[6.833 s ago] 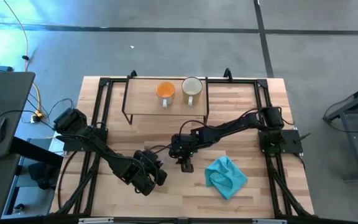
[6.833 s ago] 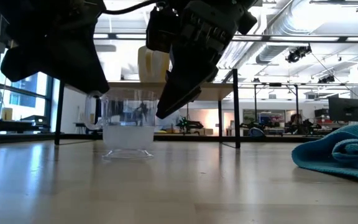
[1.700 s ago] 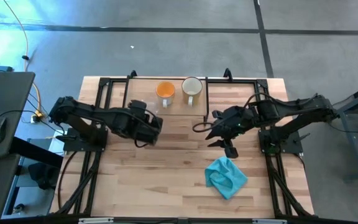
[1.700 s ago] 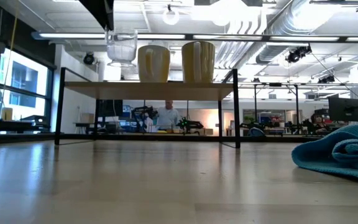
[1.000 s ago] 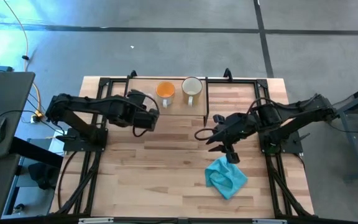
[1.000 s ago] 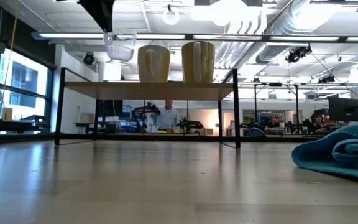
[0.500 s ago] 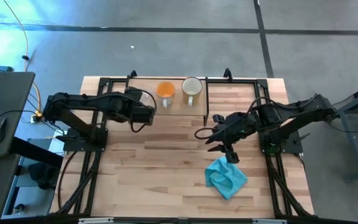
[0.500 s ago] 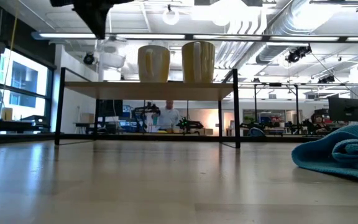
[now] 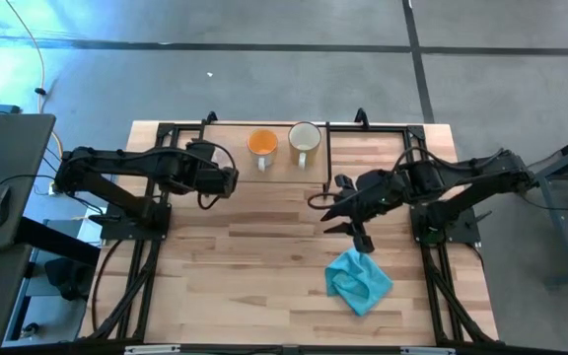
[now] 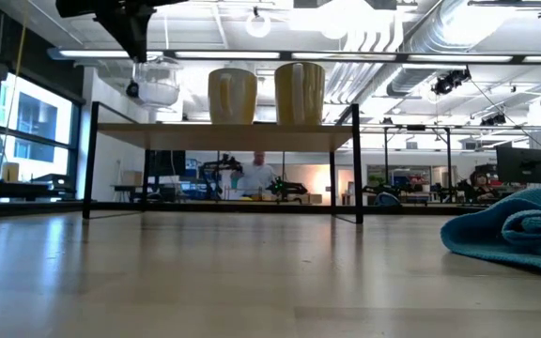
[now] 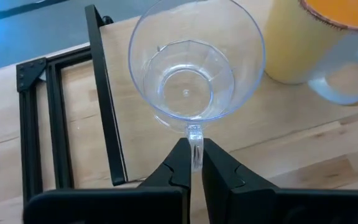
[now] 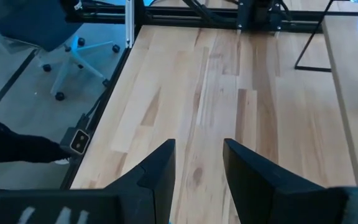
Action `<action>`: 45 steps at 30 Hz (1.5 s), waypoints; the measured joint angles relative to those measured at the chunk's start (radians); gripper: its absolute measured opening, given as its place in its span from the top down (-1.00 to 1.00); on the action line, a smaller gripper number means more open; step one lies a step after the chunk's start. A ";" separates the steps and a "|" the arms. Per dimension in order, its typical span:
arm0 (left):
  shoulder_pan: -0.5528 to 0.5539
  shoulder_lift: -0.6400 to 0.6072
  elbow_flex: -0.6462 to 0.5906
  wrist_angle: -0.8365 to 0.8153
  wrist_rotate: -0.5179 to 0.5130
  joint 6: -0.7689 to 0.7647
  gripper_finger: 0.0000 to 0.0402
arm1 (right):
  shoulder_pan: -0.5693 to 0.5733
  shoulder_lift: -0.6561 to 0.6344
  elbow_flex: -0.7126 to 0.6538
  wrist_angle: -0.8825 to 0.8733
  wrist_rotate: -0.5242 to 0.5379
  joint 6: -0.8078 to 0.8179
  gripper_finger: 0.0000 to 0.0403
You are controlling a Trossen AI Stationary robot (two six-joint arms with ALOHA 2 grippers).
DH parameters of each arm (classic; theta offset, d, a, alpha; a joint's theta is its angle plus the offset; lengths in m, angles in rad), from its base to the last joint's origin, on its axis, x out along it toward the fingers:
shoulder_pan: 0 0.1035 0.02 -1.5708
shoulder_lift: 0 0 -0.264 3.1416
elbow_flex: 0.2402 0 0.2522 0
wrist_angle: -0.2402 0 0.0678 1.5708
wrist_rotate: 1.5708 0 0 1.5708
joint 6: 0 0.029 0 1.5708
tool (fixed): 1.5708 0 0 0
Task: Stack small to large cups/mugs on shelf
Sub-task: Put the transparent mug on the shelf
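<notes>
I am a two-armed robot at a wooden table (image 9: 264, 276), and my left gripper (image 11: 191, 163) is pinched tight on the handle of a small clear glass cup (image 11: 194, 65), which I hold upright with its mouth facing up. In the wrist view the cup hangs over the left end of the shelf (image 9: 233, 168), a low light-wood board on thin black wire legs at the far side of the table. In the level view from the table top, the glass cup (image 10: 156, 86) sits a little above the shelf board (image 10: 224, 137); whether its base touches the wood I cannot tell. Just beside it on the shelf stands the orange mug (image 9: 262, 146), upright, its pale handle pointing toward the front of the table. Next along, to the right, stands the cream-white mug (image 9: 305, 140), also upright with its handle toward the front. The two mugs are close together but do not touch. My right gripper (image 9: 351, 210) hovers over the bare table in front of the shelf's right end, its fingers (image 12: 157, 171) parted and holding nothing. A crumpled teal-blue cloth (image 9: 360, 280) lies on the table near the front, just below that gripper in the overhead view. Beyond the table, a person (image 10: 256, 174) shows far off in the room, blurred.
</notes>
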 joint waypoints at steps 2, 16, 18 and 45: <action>0.000 0.000 0.000 0.000 -0.012 -0.019 0.98 | -0.006 0.000 0.000 0.005 0.000 0.004 0.38; 0.000 0.014 -0.001 0.004 -0.021 -0.110 0.98 | -0.013 0.000 0.000 0.039 0.000 0.018 0.38; 0.000 0.021 0.000 0.003 -0.021 -0.122 0.98 | -0.012 0.000 0.000 0.039 0.000 0.018 0.38; 0.071 0.075 0.000 0.054 0.001 -0.083 0.98 | -0.012 0.001 0.000 0.007 0.000 0.018 0.38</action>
